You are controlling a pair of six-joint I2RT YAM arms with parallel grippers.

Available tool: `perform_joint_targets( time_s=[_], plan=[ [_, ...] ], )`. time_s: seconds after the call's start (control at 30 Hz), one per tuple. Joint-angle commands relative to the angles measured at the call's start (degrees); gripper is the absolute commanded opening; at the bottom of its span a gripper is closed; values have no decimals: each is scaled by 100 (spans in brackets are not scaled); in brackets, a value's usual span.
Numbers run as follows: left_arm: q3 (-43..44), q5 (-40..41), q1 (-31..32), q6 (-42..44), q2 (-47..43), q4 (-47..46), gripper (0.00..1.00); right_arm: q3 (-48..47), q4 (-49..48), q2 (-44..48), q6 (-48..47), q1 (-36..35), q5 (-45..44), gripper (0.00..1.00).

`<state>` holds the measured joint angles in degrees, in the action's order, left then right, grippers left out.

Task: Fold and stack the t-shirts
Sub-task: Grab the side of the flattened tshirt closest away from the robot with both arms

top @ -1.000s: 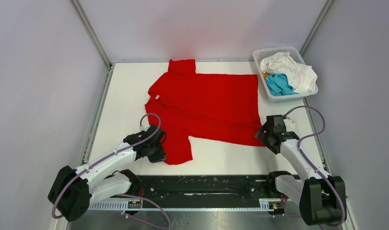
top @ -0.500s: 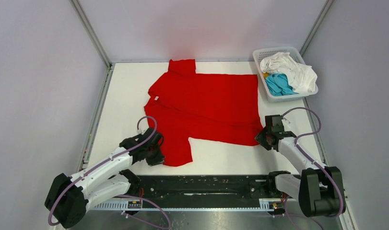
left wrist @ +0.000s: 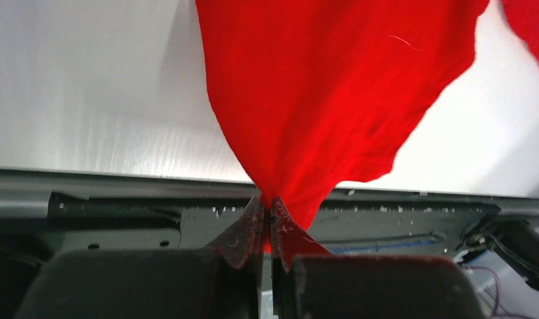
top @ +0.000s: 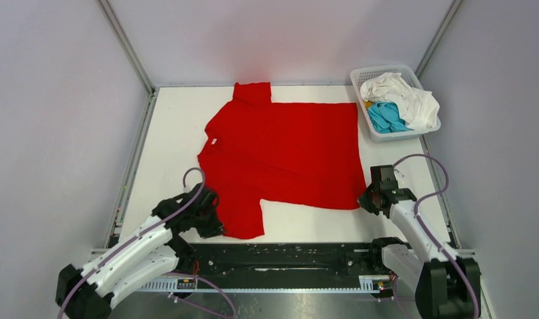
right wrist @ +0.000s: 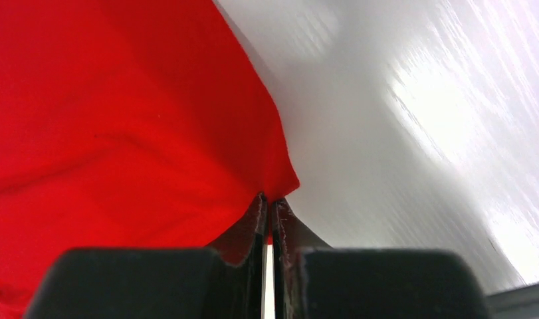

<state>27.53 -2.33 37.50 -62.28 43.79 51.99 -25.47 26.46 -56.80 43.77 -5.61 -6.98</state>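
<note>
A large red t-shirt (top: 286, 149) lies spread over the white table, collar to the left. My left gripper (top: 212, 224) is shut on its near-left sleeve, and the red cloth (left wrist: 306, 100) fans out from the closed tips (left wrist: 268, 203). At the shirt's near-right hem corner my right gripper (top: 367, 201) is shut; a pinch of the red corner (right wrist: 280, 174) sits in its tips (right wrist: 267, 197). A white t-shirt (top: 403, 94) and a teal-blue one (top: 386, 116) lie crumpled in the basket at the back right.
The white lattice basket (top: 361, 100) stands at the table's far-right corner. A black rail (top: 286, 256) runs along the near edge between the arm bases. Grey walls and metal frame posts close in the table on three sides.
My right gripper closed from open onto the hem corner and drew back toward the near edge. My left gripper pulled the sleeve nearer and slightly left, and the shirt stretched flatter.
</note>
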Motion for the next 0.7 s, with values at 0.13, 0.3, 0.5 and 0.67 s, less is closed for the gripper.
perform_joint_targets(
  time_s=[0.13,0.3,0.5,0.67],
  plan=[
    [-204,-716,159,-840,-1326,1241,0,240,1843,1281,151,16,465,4],
    [-183,-940,254,-1032,-1859,1479,0,313,2365,1866,324,7,661,3],
    [-182,-885,294,-1055,-1881,1466,0,343,2471,2007,353,7,685,4],
    [12,-812,296,-760,-1359,766,0,240,2225,1804,238,6,681,4]
  ],
)
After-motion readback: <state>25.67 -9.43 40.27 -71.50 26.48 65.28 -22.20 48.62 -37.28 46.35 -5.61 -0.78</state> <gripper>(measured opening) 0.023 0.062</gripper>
